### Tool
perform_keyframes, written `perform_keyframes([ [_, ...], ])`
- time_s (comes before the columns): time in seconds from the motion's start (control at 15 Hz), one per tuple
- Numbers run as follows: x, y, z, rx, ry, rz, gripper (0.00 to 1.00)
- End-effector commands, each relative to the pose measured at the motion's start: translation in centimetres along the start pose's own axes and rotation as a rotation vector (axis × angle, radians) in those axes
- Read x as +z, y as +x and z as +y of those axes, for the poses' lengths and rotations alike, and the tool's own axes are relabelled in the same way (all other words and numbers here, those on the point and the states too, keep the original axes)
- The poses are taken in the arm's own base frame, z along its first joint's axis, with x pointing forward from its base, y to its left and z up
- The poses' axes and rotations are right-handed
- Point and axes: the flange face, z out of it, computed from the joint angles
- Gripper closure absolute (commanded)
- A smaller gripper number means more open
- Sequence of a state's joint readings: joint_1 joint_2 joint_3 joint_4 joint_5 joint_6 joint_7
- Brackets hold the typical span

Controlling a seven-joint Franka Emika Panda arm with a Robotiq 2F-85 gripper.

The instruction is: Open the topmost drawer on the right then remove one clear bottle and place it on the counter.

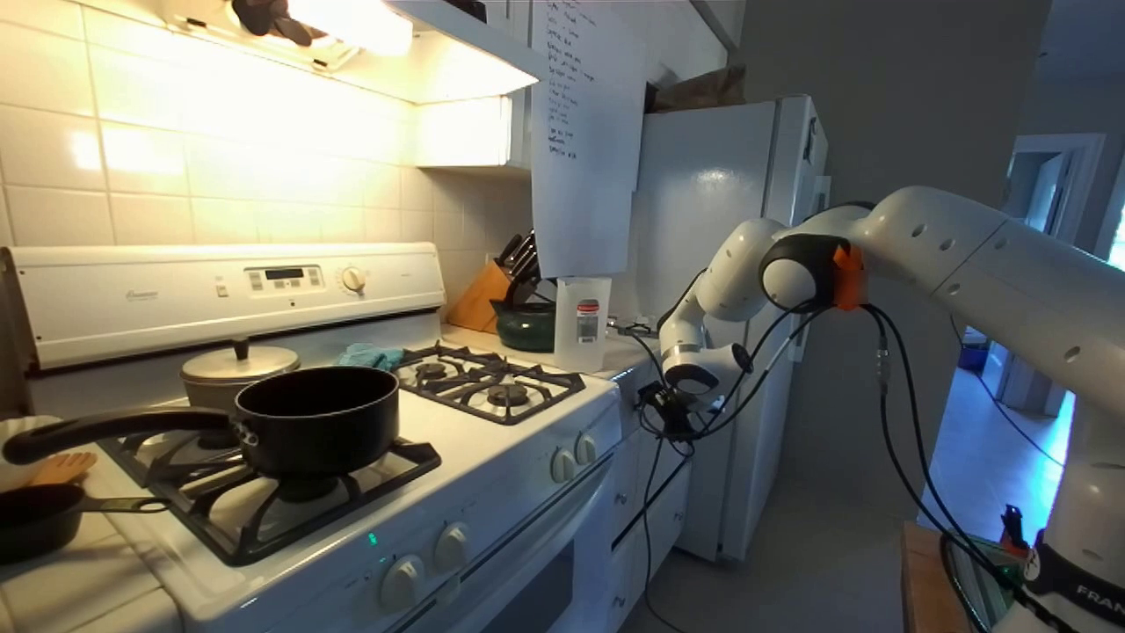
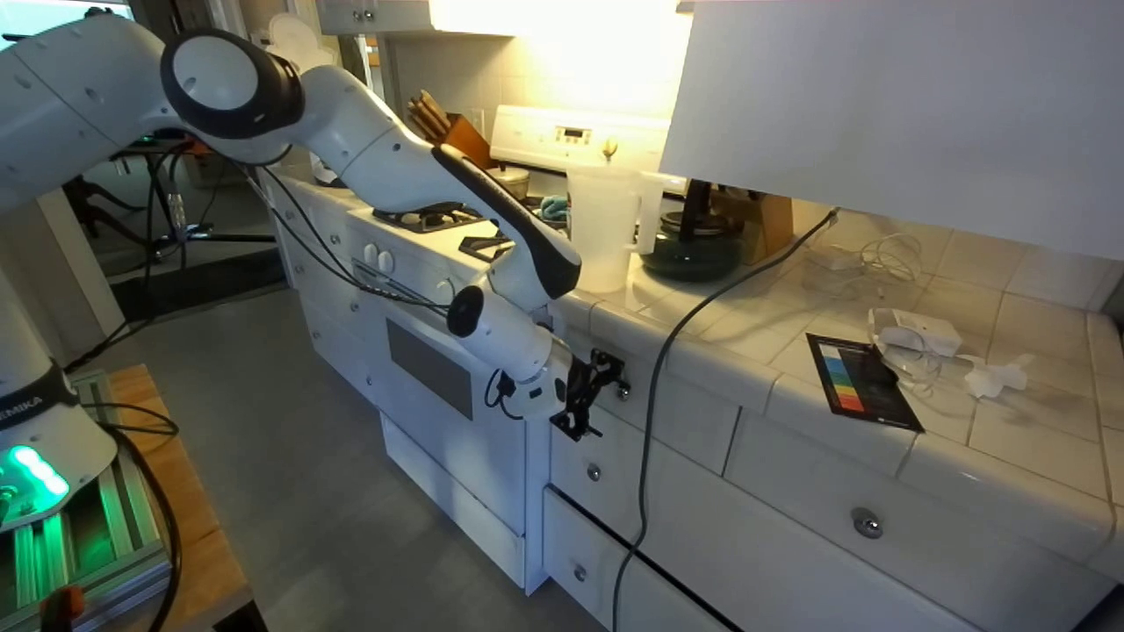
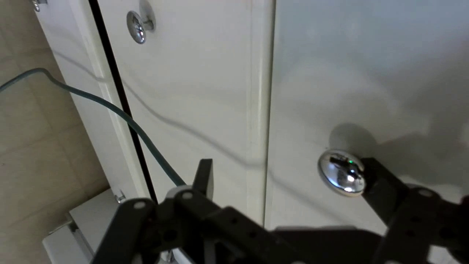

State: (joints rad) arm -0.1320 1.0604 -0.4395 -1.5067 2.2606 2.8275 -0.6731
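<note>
A robot gripper [image 3: 287, 172] faces the topmost drawer [image 3: 311, 80], a shallow white one, with its fingers [image 3: 202, 179] spread wide. The drawer is closed, its flat front directly ahead of the fingers. Seen from the wrist, the drawer's polished knob [image 3: 340, 174] appears between the fingers, just beside one and well apart from the other; whether knob and finger touch is hard to make out. Below the fingers, in an exterior view, a second knob [image 2: 594, 472] juts from the next drawer front down [image 2: 615, 500]. The tiled counter [image 2: 773, 333] runs above the fingers, and a dark cable [image 2: 648, 456] drapes over its edge to hang near them. A translucent pitcher [image 2: 601, 228], visible in both exterior views, stands upright on the counter above the fingers, with a dark green pot [image 2: 694, 259] just beyond it. Well apart from the fingers, on the same counter, lie a black sheet with coloured bars [image 2: 878, 399] and a white device [image 2: 922, 333]. In an exterior view, a white stove [image 1: 510, 479] bearing a black saucepan [image 1: 321, 431] stands to one side of the fingers, and a white refrigerator [image 1: 703, 202] rises behind them.
</note>
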Motion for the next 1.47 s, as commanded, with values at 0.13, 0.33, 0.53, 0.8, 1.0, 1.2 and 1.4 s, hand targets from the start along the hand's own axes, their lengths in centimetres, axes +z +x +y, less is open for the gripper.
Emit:
perform_keyframes([
  [0.13,-2.7,1.7,3.7,0.078,-0.185,0.017,0.0],
  [0.33,-3.6,2.4,4.8,0.119,-0.225,0.022,0.0],
  [0.53,-4.9,2.7,6.2,0.173,-0.259,0.024,0.0],
  [0.8,-6.8,3.0,8.6,0.255,-0.302,0.041,0.0],
  [1.0,-8.3,3.5,11.2,0.318,-0.347,0.064,0.0],
  [1.2,-10.0,4.3,14.9,0.391,-0.418,0.094,0.0],
  [1.4,-12.0,3.8,19.7,0.471,-0.522,0.11,0.0],
])
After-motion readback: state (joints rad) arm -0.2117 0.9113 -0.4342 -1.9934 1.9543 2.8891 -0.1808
